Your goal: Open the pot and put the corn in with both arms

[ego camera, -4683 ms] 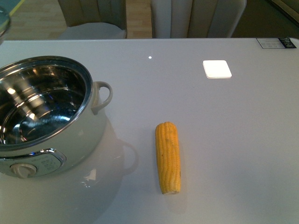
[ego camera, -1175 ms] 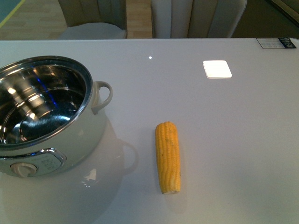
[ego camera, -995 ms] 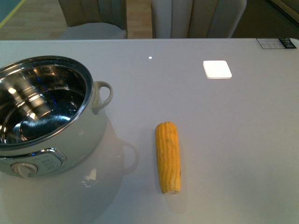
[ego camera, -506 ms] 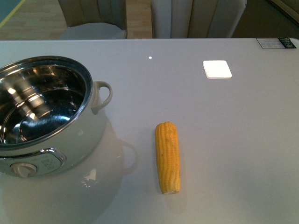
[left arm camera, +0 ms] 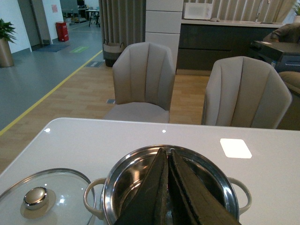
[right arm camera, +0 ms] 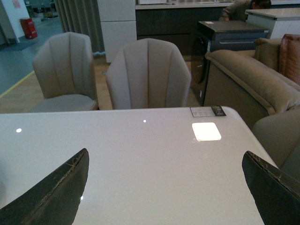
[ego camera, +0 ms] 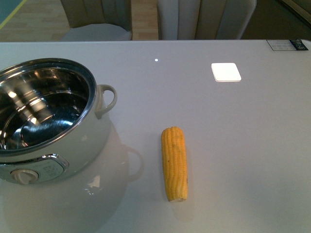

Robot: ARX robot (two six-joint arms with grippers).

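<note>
Lid step reads as done: the pot [ego camera: 82,145] stands open at the left of the table [ego camera: 243,145], nothing seen inside it, and the glass lid [left arm camera: 65,187] lies flat on the table just beside it. My left gripper [left arm camera: 168,154] hangs over the open pot, fingers pressed together, holding nothing. The corn [ego camera: 174,163] lies on the table to the right of the pot, apart from it, ungrasped. My right gripper [right arm camera: 165,154] is spread wide and empty above bare table. The corn falls outside that wrist's view, so I cannot tell how near I am to it. Left to do: grasp the corn, carry it over, release it into the pot.
</note>
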